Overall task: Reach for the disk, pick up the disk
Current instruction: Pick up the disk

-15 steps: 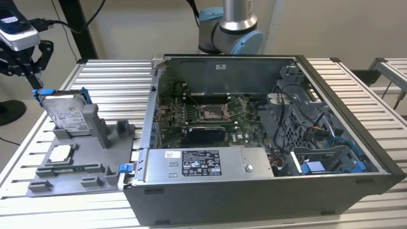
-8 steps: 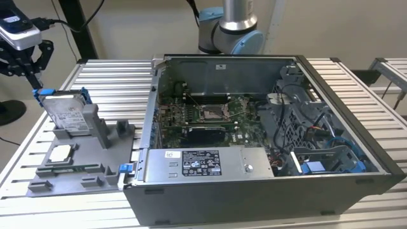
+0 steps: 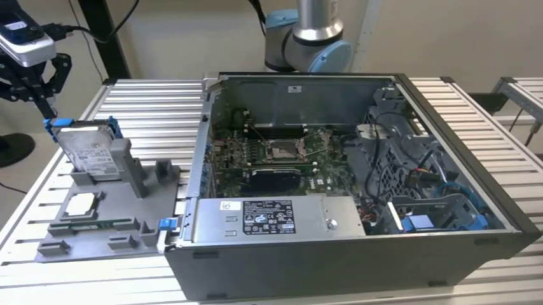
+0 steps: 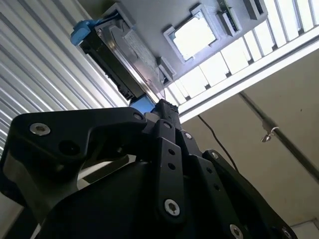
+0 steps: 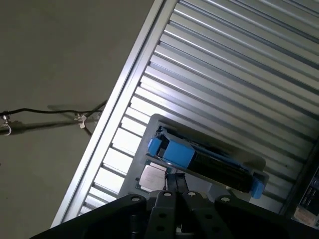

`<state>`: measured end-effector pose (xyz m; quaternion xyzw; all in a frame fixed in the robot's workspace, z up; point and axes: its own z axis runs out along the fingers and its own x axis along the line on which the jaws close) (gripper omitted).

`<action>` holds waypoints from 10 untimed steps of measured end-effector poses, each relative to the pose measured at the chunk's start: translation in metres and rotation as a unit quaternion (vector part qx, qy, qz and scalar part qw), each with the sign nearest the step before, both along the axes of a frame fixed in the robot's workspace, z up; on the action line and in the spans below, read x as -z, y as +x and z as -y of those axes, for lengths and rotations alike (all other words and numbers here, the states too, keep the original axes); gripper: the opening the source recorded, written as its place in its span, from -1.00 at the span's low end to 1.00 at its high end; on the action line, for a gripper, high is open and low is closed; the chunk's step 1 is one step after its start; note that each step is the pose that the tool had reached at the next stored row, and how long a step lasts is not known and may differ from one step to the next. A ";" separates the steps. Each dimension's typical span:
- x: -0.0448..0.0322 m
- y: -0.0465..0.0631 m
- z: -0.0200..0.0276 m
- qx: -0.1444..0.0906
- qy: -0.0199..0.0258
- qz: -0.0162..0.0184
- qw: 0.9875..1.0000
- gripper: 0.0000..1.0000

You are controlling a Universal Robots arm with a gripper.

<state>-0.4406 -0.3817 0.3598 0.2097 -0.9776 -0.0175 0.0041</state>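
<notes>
Gripper [image 3: 48, 114] at the blue bracket [image 3: 53, 123] of the upright, white-labelled disk [image 3: 86, 151]

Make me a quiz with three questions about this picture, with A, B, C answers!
1. Where is the disk? A on the floor. B in the grey holder. C on a shelf.
2. What colour is its bracket? A blue. B red. C green.
3. How does the disk sit? A lying flat. B broken in two. C standing on edge.
Answers: 1 B, it stands in the holder beside the case. 2 A, blue tabs show at its ends. 3 C, its labelled face stands up in the exterior view.
</notes>
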 end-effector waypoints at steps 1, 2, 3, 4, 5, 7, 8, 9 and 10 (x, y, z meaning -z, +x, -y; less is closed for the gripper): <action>0.0000 0.000 0.0000 0.000 0.000 0.000 1.000 -1.00; 0.0000 0.000 0.0000 0.000 0.000 0.000 1.000 -1.00; 0.0000 0.000 0.0000 -0.001 0.000 0.000 1.000 -1.00; 0.0000 0.000 0.0000 -0.002 0.000 0.000 1.000 -1.00; -0.0002 0.000 0.0000 -0.005 0.000 0.000 1.000 -1.00; -0.0003 0.000 0.0000 -0.014 0.000 0.000 1.000 -1.00; -0.0003 0.000 0.0000 -0.019 0.000 0.000 1.000 -1.00; -0.0002 0.000 0.0000 -0.025 0.000 0.000 1.000 -1.00; -0.0002 0.000 0.0000 -0.032 0.000 0.000 0.999 -1.00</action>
